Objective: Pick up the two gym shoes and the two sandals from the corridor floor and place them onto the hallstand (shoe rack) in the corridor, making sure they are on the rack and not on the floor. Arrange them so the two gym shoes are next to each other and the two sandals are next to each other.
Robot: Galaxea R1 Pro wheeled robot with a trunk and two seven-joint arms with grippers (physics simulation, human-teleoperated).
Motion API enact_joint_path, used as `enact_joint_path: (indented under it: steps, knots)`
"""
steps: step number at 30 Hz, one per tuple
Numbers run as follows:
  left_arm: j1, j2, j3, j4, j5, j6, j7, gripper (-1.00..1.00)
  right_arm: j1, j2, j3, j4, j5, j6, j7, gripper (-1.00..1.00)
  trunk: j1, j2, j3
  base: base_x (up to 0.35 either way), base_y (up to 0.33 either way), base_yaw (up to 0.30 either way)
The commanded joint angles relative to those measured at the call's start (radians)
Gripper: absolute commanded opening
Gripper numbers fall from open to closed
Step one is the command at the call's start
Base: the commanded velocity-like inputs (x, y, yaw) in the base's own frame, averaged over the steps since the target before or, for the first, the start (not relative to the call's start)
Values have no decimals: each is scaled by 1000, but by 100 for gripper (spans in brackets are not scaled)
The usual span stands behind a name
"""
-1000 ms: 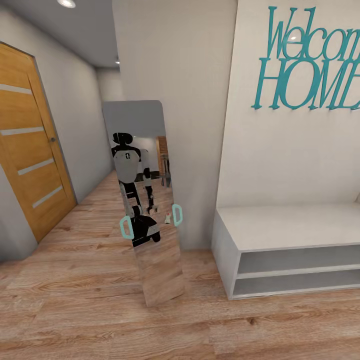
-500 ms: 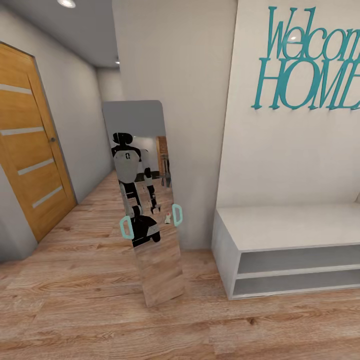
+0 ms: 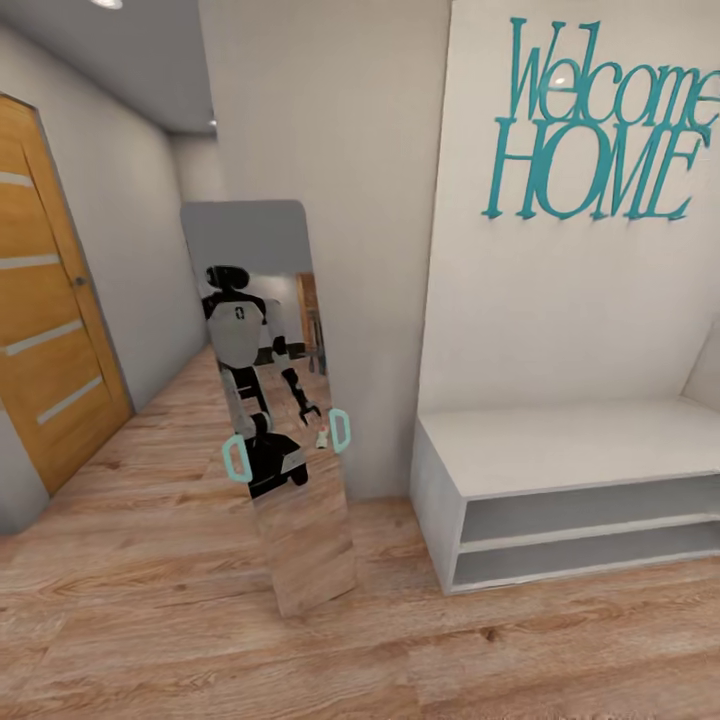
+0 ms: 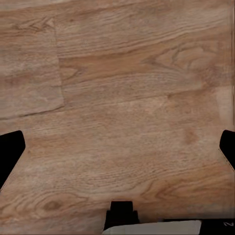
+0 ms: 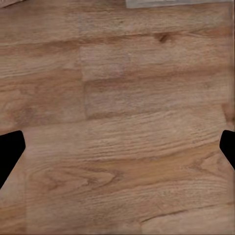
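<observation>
The hallstand (image 3: 560, 445), a low light-grey bench with a flat top and two long open shelves, stands against the white wall at the right of the head view; its top and shelves are bare. The corridor floor (image 3: 150, 620) of light brown planks runs in front of it. The gym shoes and the sandals are out of view. In the left wrist view my left gripper (image 4: 117, 147) hangs open over bare planks, its black fingertips (image 4: 10, 152) far apart. My right gripper (image 5: 117, 147) is likewise open above the floor, nothing between its fingers (image 5: 10, 149).
A tall mirror (image 3: 270, 400) with teal handles leans on the wall left of the hallstand and reflects my body. A wooden door (image 3: 45, 320) is at the far left, where the corridor runs back. Teal "Welcome HOME" lettering (image 3: 600, 125) hangs above the hallstand.
The whole head view has shifted left, so the camera has turned to the right; more of the hallstand and lettering shows. In the mirror my reflected arm has lifted outward.
</observation>
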Motion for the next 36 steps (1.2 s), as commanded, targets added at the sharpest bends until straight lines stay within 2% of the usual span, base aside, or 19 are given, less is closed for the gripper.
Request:
enact_joint_path:
  steps: [1,6,12,17,36]
  knots:
    - [-5,2,-1,1,0,-7,-1,100,-1,0,-1,2,0,-8,1,100,0,-1,-1,0,0,-267]
    - [-9,3,-3,5,-1,-51,-1,100,-1,-1,-2,2,0,-13,1,100,0,-1,-1,0,0,-278]
    - [-4,5,-3,15,-3,-154,-1,100,-1,-4,-4,1,0,-16,1,100,0,-1,-1,0,0,-287]
    - [0,7,-1,43,0,-198,0,100,-1,-5,-4,3,0,-16,0,100,0,-1,-1,0,0,-291]
    - [0,13,11,55,13,-226,2,100,-1,-7,-4,4,1,-18,-6,100,0,-1,-1,0,0,-292]
